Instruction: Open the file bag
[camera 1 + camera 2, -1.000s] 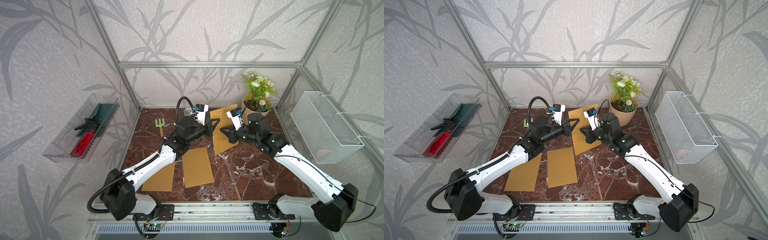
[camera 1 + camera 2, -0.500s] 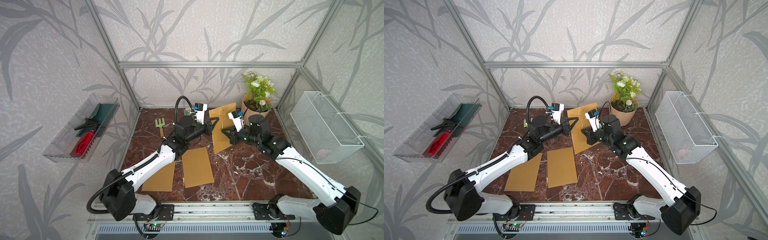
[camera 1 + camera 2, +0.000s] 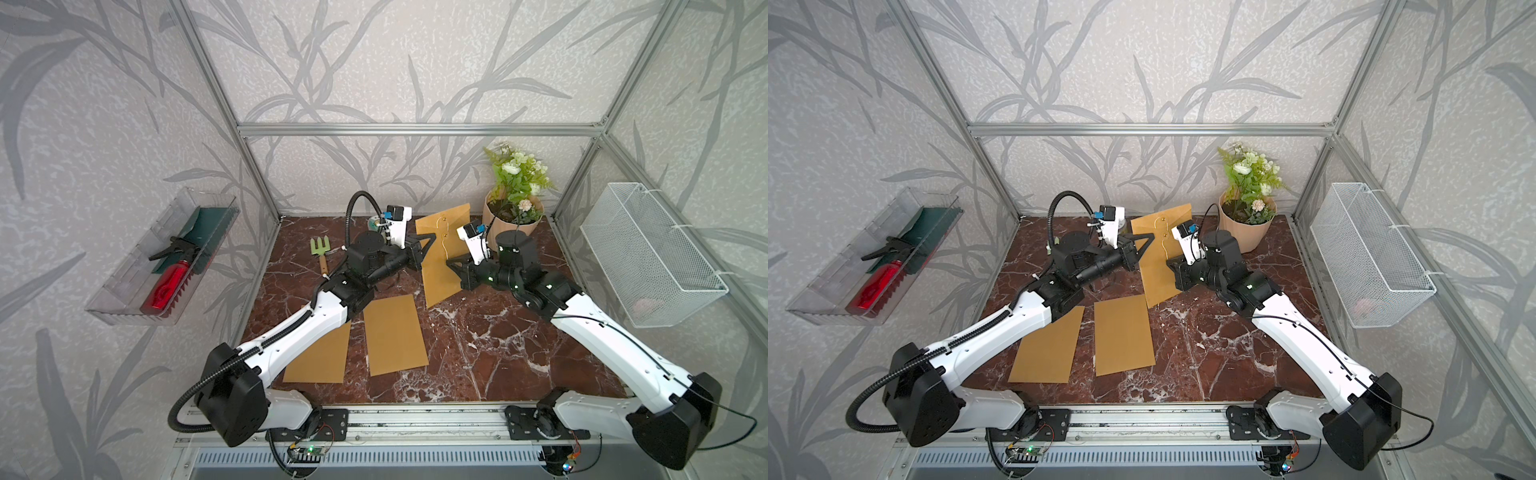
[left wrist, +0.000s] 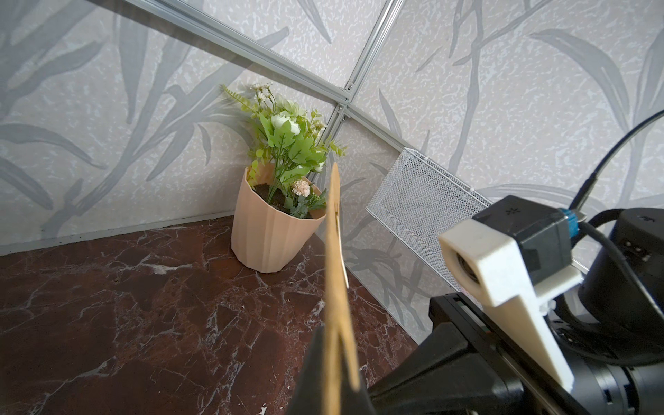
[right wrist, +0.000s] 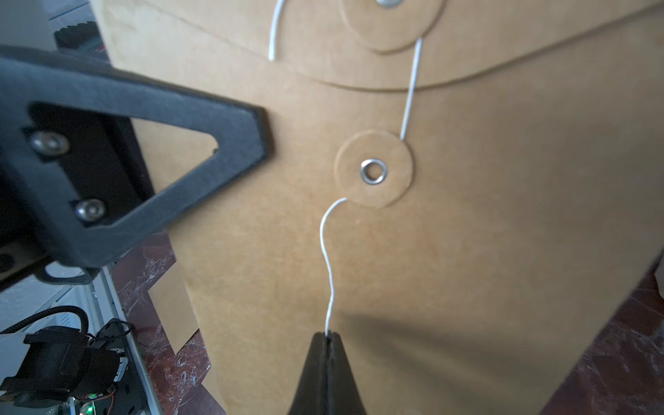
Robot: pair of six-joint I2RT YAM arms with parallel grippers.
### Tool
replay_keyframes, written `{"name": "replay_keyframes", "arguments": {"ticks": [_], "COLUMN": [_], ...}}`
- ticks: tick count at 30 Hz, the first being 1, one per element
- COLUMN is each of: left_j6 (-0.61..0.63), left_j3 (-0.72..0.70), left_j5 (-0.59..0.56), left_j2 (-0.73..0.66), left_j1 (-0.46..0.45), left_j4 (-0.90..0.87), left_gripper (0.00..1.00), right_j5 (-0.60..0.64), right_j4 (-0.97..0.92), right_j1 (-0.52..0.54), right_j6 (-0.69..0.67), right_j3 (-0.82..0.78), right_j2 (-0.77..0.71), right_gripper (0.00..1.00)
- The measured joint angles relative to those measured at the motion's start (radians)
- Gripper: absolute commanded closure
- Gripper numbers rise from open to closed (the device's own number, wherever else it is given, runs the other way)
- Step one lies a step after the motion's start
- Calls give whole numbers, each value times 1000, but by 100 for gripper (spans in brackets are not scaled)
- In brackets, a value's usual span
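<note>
File bag [image 3: 441,268] brown, upright, left pincer [image 4: 332,363] clamping edge, right pincer [image 5: 327,337] pinching white string [image 5: 324,244]

Tips of right gripper [image 5: 327,337] pinched shut on white string [image 5: 328,273]. String curved up to lower eyelet disc [image 5: 373,170], then ran on to flap disc [image 5: 391,25]. Brown file bag [image 5: 485,251] stood upright, flap flat. One black finger of left gripper [image 5: 248,140] lay against its edge.

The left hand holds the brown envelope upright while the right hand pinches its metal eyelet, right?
Not quite. The right hand pinches the white string, not the eyelet; the right wrist view shows it. The left hand does hold the brown envelope upright.
</note>
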Motion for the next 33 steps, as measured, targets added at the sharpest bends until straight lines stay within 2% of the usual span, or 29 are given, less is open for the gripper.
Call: {"name": "replay_keyframes", "arguments": {"ticks": [20,33], "left_j6": [7,8], "left_j3": [-10,-30], "left_j5": [0,4], "left_j2": [-39,-56], "left_j1": [0,5], "left_j4": [-16,-25], "left_gripper": [100,100], "right_j5": [42,52], "right_j4": [-68,-110], "right_j1": [-57,-80], "right_j6": [-5,-16], "right_j3": [11,108], "right_j2": [1,22], "right_gripper": [100,100]}}
